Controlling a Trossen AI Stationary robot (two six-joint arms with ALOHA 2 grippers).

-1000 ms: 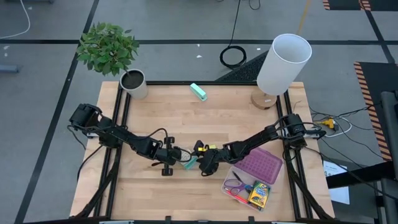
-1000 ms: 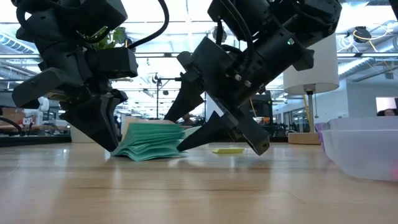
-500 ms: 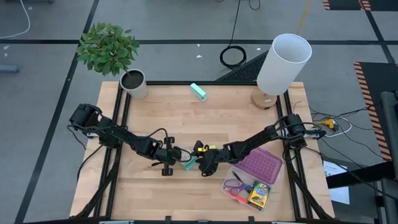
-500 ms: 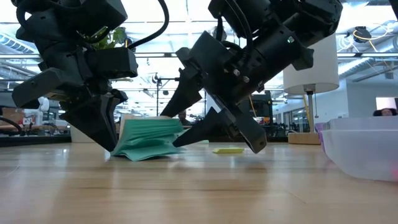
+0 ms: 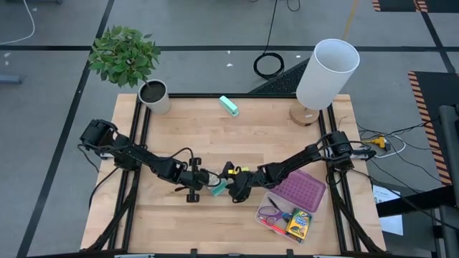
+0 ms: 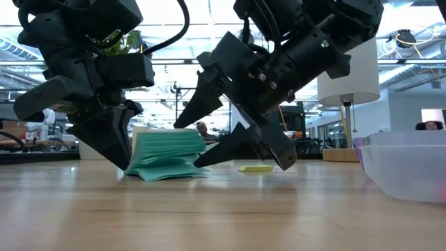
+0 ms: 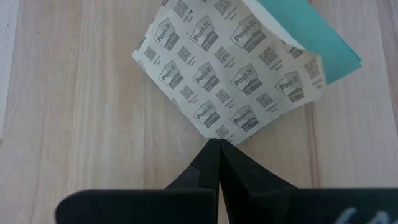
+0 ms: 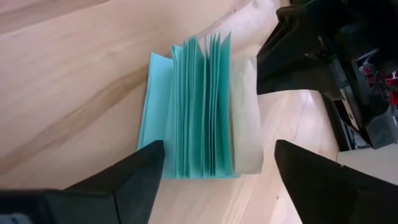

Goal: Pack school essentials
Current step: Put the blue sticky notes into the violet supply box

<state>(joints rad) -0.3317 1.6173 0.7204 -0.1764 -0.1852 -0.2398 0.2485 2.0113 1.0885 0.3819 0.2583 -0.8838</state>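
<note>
The right hand [image 6: 233, 125] has opened wider over the teal pad [image 6: 167, 155]

Robotics lab in an open-plan office: framed wooden table [image 5: 244, 136], taped grey floor [image 5: 57, 29], ceiling strip lights [image 6: 188, 31].

left arm: stretched in from the left, wrist low near centre
left tool [image 7: 217, 152]: fingers pressed together
right arm: angled in from the right
right tool [image 8: 214, 163]: fingers [image 8: 134, 171] spread wide

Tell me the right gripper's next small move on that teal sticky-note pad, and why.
Probably close the right gripper on the sticky-note pad. Its fingers stand open on either side of the fanned sheets, while the left gripper, shut, holds the pad's backing sheet at a corner, keeping it upright on the table.
</note>
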